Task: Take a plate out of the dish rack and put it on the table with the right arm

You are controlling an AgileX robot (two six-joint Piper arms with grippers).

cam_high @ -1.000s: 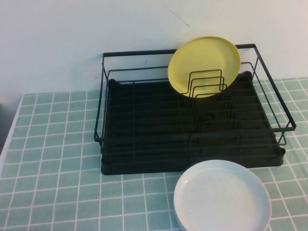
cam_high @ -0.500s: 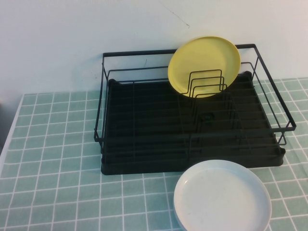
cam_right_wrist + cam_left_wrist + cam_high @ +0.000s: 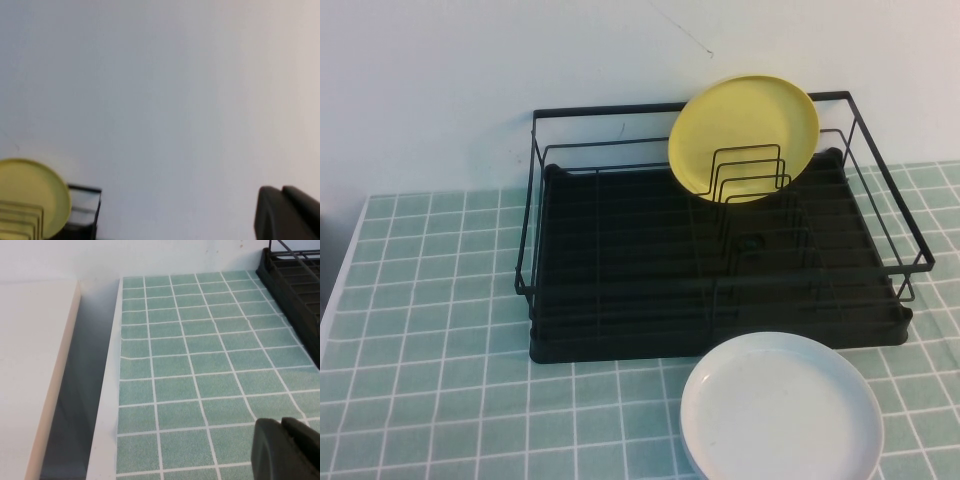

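The yellow plate stands upright in the wire dividers at the back right of the black dish rack, leaning toward the wall. The right wrist view catches the plate and a rack corner far off to one side. My right gripper is shut and empty, raised and facing the white wall, well away from the plate. My left gripper is shut over the green tiled table, to the left of the rack. Neither arm appears in the high view.
A white plate lies flat on the table just in front of the rack's right half. The table's left edge drops to a gap beside a pale counter. A white wall stands right behind the rack.
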